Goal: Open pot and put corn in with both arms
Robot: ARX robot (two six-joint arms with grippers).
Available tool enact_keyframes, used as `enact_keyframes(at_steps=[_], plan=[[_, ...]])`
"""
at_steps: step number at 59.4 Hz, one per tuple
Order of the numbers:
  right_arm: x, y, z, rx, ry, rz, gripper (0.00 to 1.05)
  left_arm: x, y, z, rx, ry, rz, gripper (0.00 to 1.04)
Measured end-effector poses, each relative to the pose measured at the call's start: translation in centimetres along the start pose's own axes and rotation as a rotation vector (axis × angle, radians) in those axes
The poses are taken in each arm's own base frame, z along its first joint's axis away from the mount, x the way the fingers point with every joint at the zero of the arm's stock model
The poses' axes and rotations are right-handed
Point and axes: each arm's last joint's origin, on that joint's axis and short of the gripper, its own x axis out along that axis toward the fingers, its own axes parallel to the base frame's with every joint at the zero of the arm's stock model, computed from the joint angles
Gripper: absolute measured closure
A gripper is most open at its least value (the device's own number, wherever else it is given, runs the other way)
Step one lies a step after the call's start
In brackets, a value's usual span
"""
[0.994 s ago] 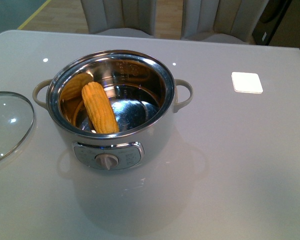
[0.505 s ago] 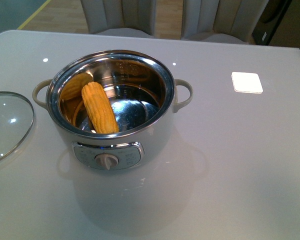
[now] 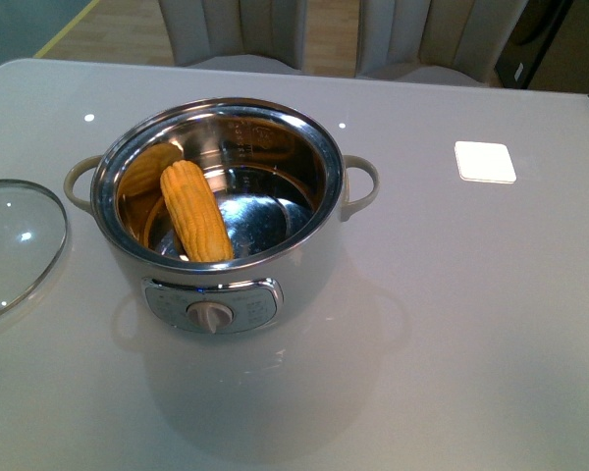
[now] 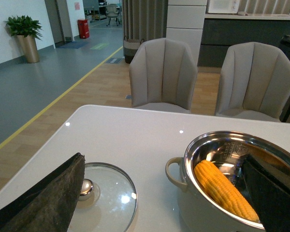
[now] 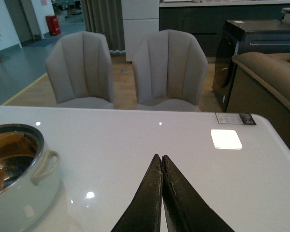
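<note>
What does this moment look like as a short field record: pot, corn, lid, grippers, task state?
pot: open, upright on the table
corn: inside the pot, leaning on the wall
lid: off, flat on the table beside the pot
left gripper: open, empty
right gripper: shut, empty, over the table
task state: looks done

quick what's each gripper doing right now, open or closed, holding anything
Left gripper: open, fingers spread wide, holding nothing.
Right gripper: closed, fingertips pressed together, holding nothing.
</note>
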Motion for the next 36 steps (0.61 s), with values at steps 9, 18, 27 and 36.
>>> enact_keyframes(at_steps=[9,18,27,36], plan=[[0.00,0.00,0.00,-0.002,0.000,0.000,0.95,0.00,0.00,-0.01,0.000,0.000,0.000,0.07],[0.00,0.00,0.00,-0.002,0.000,0.000,0.67,0.00,0.00,0.00,0.000,0.000,0.000,0.07],[0.00,0.00,0.00,-0.002,0.000,0.000,0.41,0.00,0.00,0.00,0.000,0.000,0.000,0.07],[0.00,0.00,0.00,-0.002,0.000,0.000,0.13,0.00,0.00,0.00,0.000,0.000,0.000,0.07]])
